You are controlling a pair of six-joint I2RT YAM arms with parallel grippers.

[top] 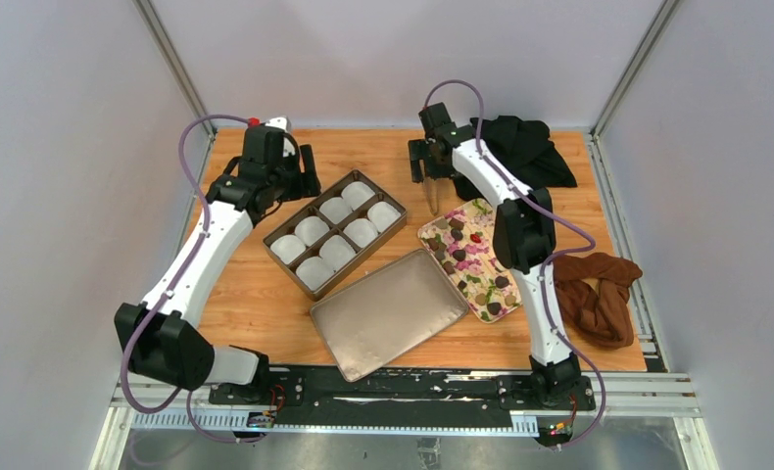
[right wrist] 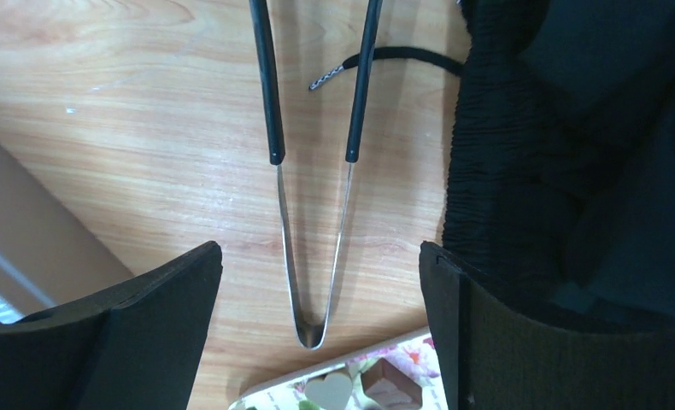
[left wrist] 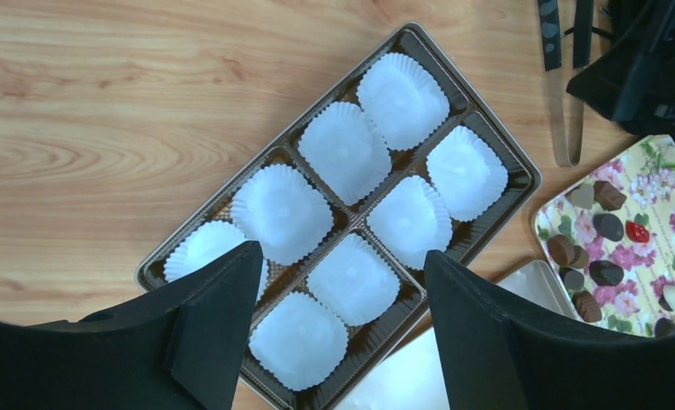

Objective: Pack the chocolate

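Small dark brown chocolate pieces (top: 459, 255) lie on the flower-printed tray (top: 483, 211), just on the near side of the right tool (right wrist: 317, 256). That tool hangs spread and empty over black-handled metal tongs (right wrist: 268, 102), whose long axis points at the tray. The left tool (left wrist: 343, 256), also spread and empty, is farther off.

Small dark brown bite-size chocolate pieces (top: 459, 254), round, oval and heart-shaped, lie loose and scattered flat on a flower-print rectangular tray (top: 483, 208), right half of the wooden bench (top: 363, 157). The left wrist view shows a dark oval piece (left wrist: 608, 226), a lighter brown round piece (left wrist: 560, 248) touching a neighbour, and a blocky square piece (left wrist: 609, 195). A pale heart-shaped piece (right wrist: 328, 391) sits by the tray's edge.
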